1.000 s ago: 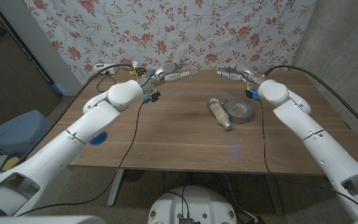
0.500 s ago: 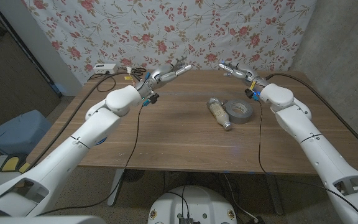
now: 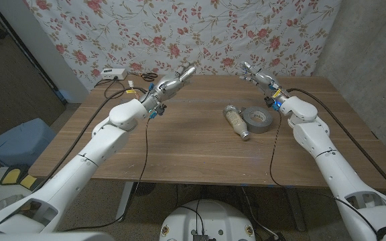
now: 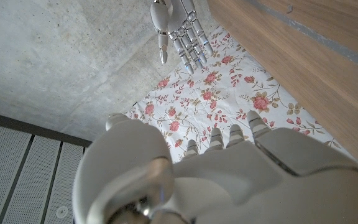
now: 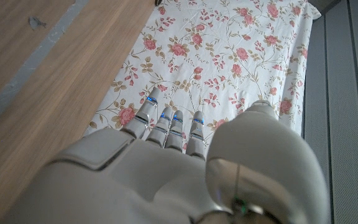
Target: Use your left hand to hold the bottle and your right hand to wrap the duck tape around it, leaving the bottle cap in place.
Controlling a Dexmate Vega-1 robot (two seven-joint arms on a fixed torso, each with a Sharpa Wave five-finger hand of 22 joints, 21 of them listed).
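Observation:
A small clear bottle (image 3: 236, 121) with pale contents lies on its side on the wooden table (image 3: 179, 147), cap toward the near edge. A grey roll of duct tape (image 3: 257, 119) lies flat right beside it, touching or nearly touching. My left hand (image 3: 171, 82) is raised over the far left part of the table, fingers stretched out, holding nothing. My right hand (image 3: 256, 75) is raised behind the tape, fingers extended and empty. In the left wrist view, my right hand (image 4: 180, 28) shows with fingers spread beyond my left hand (image 4: 229, 174).
A white box (image 3: 113, 74) with cables sits at the table's far left corner. A floral cloth (image 3: 200, 33) hangs behind the table. A blue bin (image 3: 15, 144) stands on the floor to the left.
Both hands have turned upward toward the backdrop, fingers pointing up. The bottle and tape have not moved.

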